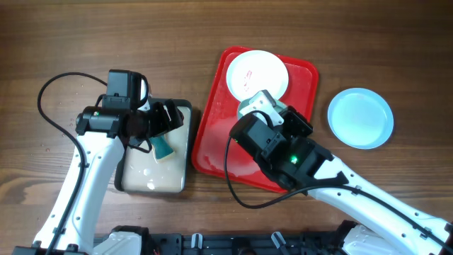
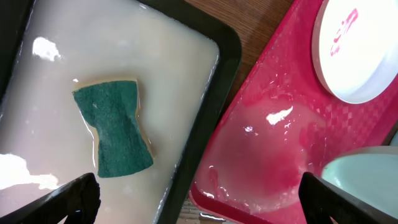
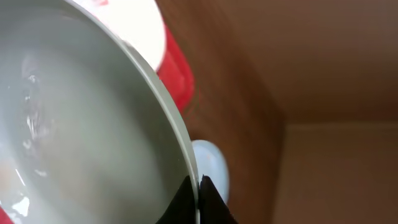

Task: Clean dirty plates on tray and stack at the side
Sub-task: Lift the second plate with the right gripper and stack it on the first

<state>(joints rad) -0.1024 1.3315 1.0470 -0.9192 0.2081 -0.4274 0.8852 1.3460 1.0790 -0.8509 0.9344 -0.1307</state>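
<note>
L gripper (image 1: 168,117) hangs over the black-rimmed cream tray (image 1: 152,177) at centre-left of the overhead view. In the left wrist view, the L gripper (image 2: 199,194) has its fingers (image 2: 78,196) spread wide at the bottom corners, holding nothing. Green sponge (image 2: 115,127) lies flat in milky liquid in that cream tray (image 2: 214,106), left-centre of frame, apart from the fingers. It also shows in the overhead view as the sponge (image 1: 164,147). Red tray (image 1: 212,138) sits just beside it on the bench (image 1: 71,42), w/ a wet pool on its floor (image 2: 267,155). White plate (image 1: 256,73) rests in the tray's upper part w/ red smears (image 2: 343,34) on its face. R gripper (image 1: 267,108) is over the tray's middle, pinching the rim of the held mint plate (image 1: 248,108), just below the white plate. In the right wrist view, the R gripper (image 3: 198,200) has its fingers pressed onto the plate's edge at bottom centre. The held mint plate (image 3: 81,124) fills the left of frame, tilted, w/ wet streaks. White plate (image 3: 134,18) and red tray (image 3: 177,81) show behind it. Second mint plate (image 1: 359,117) lies alone on the bench at right of the overhead view, off the tray, looks clean. It shows small in the right wrist view (image 3: 214,169). The held plate's corner shows at lower right in the left wrist view (image 2: 364,171).
</note>
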